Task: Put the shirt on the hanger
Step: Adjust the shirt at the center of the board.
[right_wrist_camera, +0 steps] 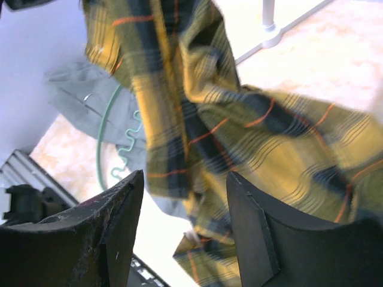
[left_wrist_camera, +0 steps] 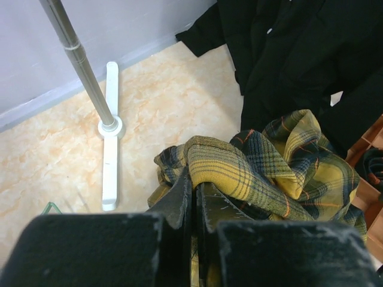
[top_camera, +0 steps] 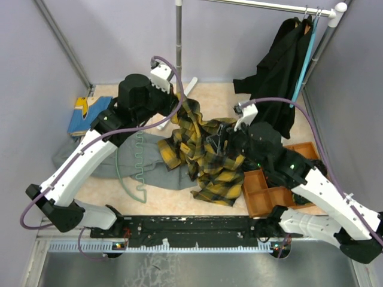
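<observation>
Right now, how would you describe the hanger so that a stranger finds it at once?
On the table's left half lies a grey garment. The hanger rests flat on it, pale green with a wavy bar; the other teal hanger hangs on the rail beside black clothes.

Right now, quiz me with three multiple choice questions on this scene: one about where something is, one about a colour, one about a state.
1. Where is the wavy green hanger? A. hanging overhead. B. lying flat, partly on the grey cloth, left of the plaid shirt. C. held aloft.
2. What colour is the plaid shirt? A. yellow and dark. B. plain white. C. red and pink.
3. What state is the left gripper in? A. wide open, empty. B. shut on the plaid shirt. C. shut on the hanger.
Answers: 1 B, the top view shows it flat there. 2 A, all views show yellow with dark bands. 3 B, the left wrist view shows fabric pinched between its closed fingers.
</observation>
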Available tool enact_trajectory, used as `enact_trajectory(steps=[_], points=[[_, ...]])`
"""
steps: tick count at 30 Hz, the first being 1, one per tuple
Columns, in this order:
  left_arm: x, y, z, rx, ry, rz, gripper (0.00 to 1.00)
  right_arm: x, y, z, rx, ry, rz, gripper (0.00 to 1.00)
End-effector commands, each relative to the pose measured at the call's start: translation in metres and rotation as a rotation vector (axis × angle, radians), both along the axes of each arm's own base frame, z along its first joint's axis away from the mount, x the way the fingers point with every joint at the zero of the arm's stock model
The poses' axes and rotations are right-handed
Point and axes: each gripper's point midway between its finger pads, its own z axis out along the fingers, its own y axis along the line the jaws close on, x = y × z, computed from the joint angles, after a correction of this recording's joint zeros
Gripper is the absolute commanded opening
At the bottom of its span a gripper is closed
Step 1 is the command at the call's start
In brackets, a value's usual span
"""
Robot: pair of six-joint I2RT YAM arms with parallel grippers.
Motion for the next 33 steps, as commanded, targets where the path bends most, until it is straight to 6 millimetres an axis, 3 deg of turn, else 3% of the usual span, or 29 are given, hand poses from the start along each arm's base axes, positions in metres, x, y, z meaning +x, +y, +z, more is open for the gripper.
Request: enact_trajectory(steps=[1, 8, 13, 17, 19, 22, 25, 28, 33], points=[[0.005, 0.004, 0.015, -0.015, -0.018, 0.042, 0.00, -0.004, 0.007, 0.009, 0.198, -0.005, -0.157, 0.58], [0.007, 0.005, 0.014, -0.011, -0.016, 0.057, 0.00, -0.012, 0.032, -0.024, 0.288, 0.063, -0.254, 0.64], [0.007, 0.007, 0.012, -0.005, -0.016, 0.062, 0.00, -0.010, 0.053, -0.034, 0.300, 0.078, -0.250, 0.68], [0.006, 0.009, 0.012, -0.005, -0.019, 0.068, 0.00, -0.001, 0.057, -0.044, 0.275, 0.069, -0.296, 0.69], [0.005, 0.011, 0.014, -0.006, -0.024, 0.072, 0.00, 0.004, 0.054, -0.049, 0.240, 0.059, -0.330, 0.66], [0.004, 0.017, 0.015, -0.006, -0.029, 0.097, 0.00, 0.009, 0.041, -0.053, 0.174, 0.038, -0.384, 0.51], [-0.001, 0.025, 0.015, -0.022, -0.028, 0.118, 0.00, 0.008, 0.024, -0.035, 0.165, -0.013, -0.401, 0.30], [-0.012, 0.031, 0.018, -0.078, -0.025, 0.120, 0.00, 0.006, 0.006, 0.006, 0.173, -0.098, -0.394, 0.03], [-0.030, 0.033, 0.043, -0.168, -0.060, 0.080, 0.00, 0.000, -0.020, 0.111, 0.200, -0.279, -0.355, 0.00]])
